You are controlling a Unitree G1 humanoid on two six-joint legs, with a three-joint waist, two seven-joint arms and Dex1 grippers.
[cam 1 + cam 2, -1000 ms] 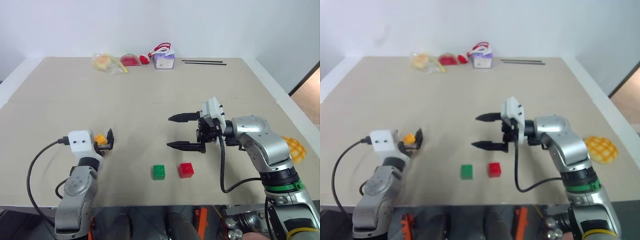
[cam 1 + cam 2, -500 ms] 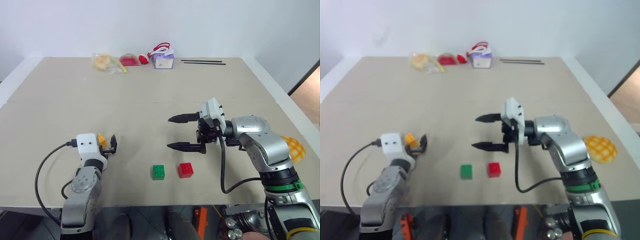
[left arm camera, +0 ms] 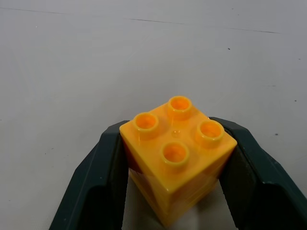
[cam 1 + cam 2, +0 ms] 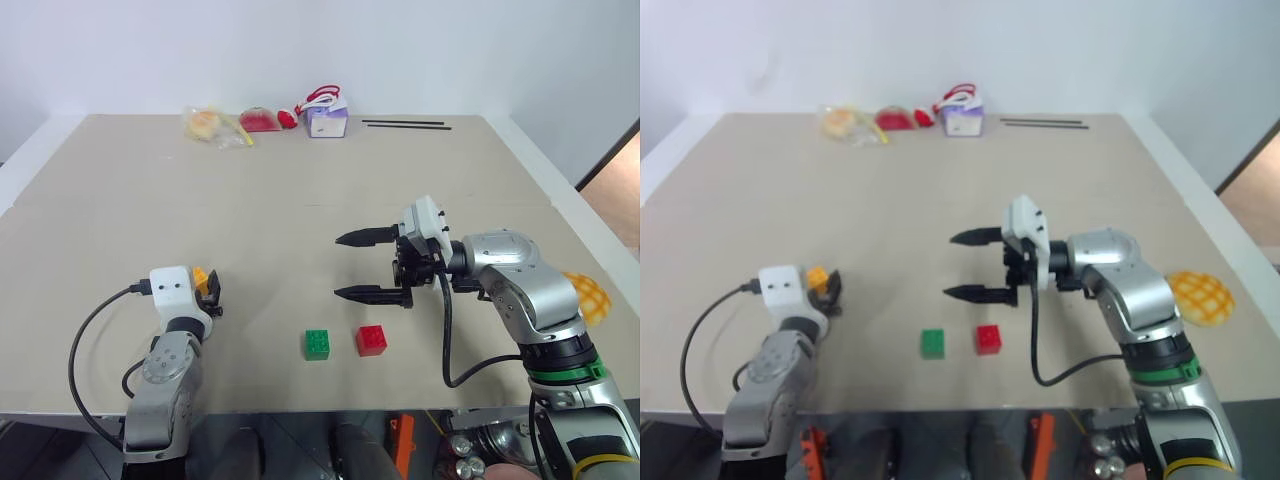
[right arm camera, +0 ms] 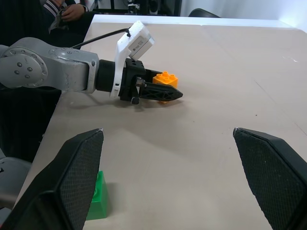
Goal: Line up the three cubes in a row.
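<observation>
While the yellow-orange cube (image 3: 177,155) sits on the table (image 4: 300,200) at my left, my left gripper (image 3: 175,191) squeezes it from both sides. Green cube (image 4: 318,344) and red cube (image 4: 372,340) sit side by side near the front edge. My right gripper (image 4: 355,265) hangs above them, fingers wide apart, holding nothing.

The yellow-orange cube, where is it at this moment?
The yellow-orange cube sits between the left gripper's fingers, on the table's left side, well left of the green cube.
</observation>
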